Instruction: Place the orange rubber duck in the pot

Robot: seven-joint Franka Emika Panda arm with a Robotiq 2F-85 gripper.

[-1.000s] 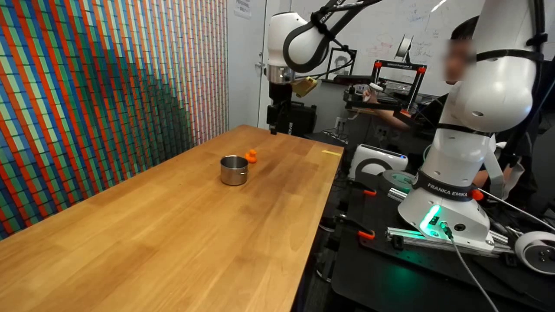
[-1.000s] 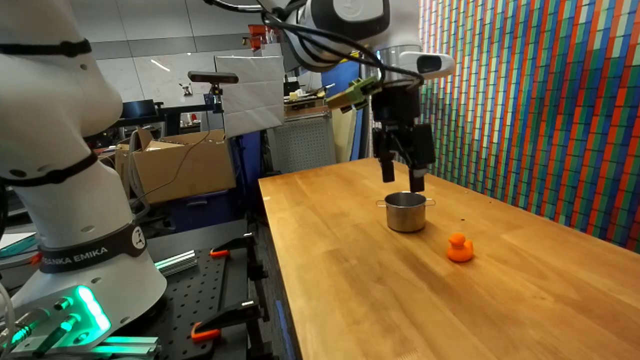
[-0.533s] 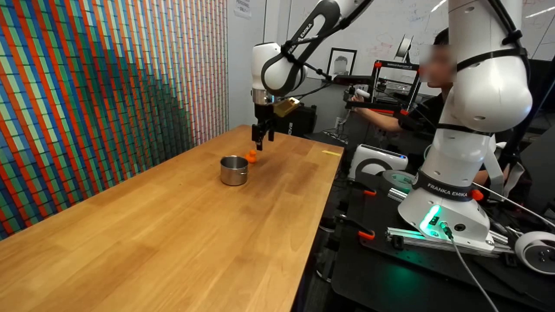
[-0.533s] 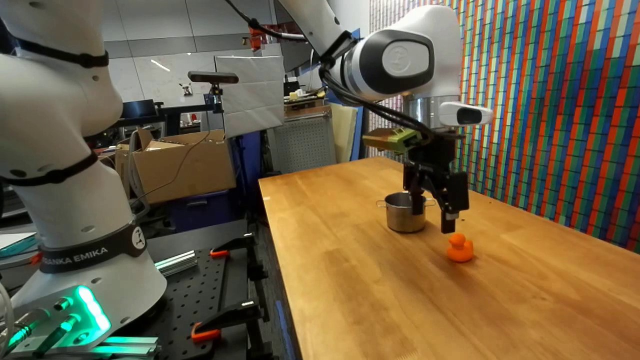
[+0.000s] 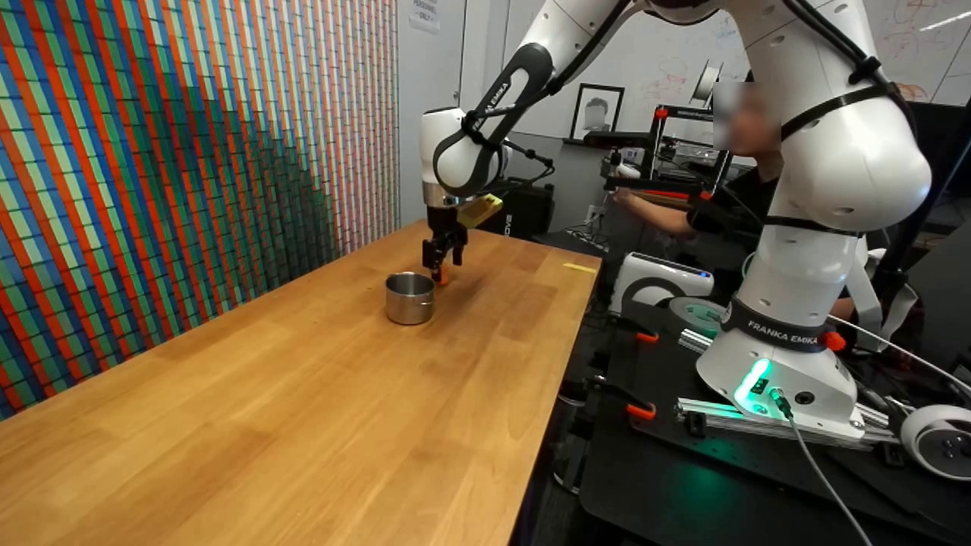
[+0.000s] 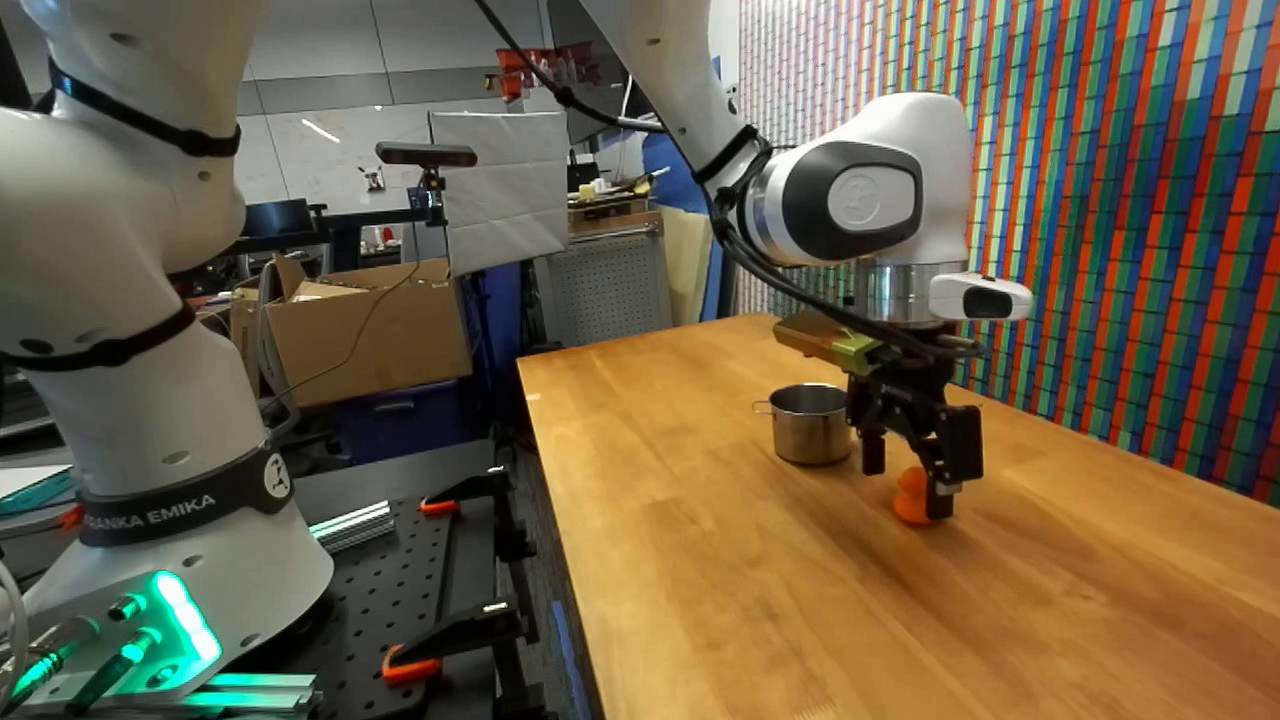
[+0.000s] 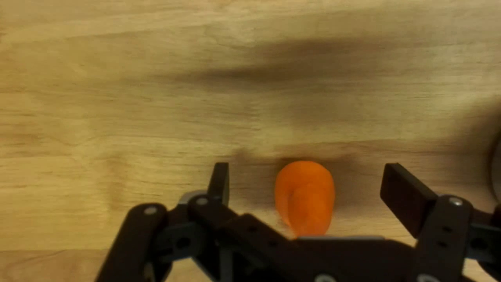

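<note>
Tool point(image 7: 310, 187) spread wide, astride orange duck point(image 7: 305, 199) — pot point(image 6: 811, 430) near

1. In the wrist view, a gap shows on each side of the duck point(image 7: 306, 203), inside the spread hand point(image 7: 311, 187).
2. The pot point(image 6: 811, 435) stands just beside the hand, blocking that side.
3. A striped wall point(image 6: 1110, 220) rises along one long edge of the bench point(image 6: 720, 570).

I read FRANKA EMIKA on the black band point(image 5: 784, 335) round the robot's base point(image 5: 800, 368) and EMIKA along the arm point(image 5: 521, 80). The sign point(image 5: 424, 15) on the door point(image 5: 431, 129), top cut off in my view, gives PERSONNEL ONLY. Whiteboard point(image 5: 683, 42) scrawl and the sideways letters on a black case point(image 5: 531, 208) I can't make out.
</note>
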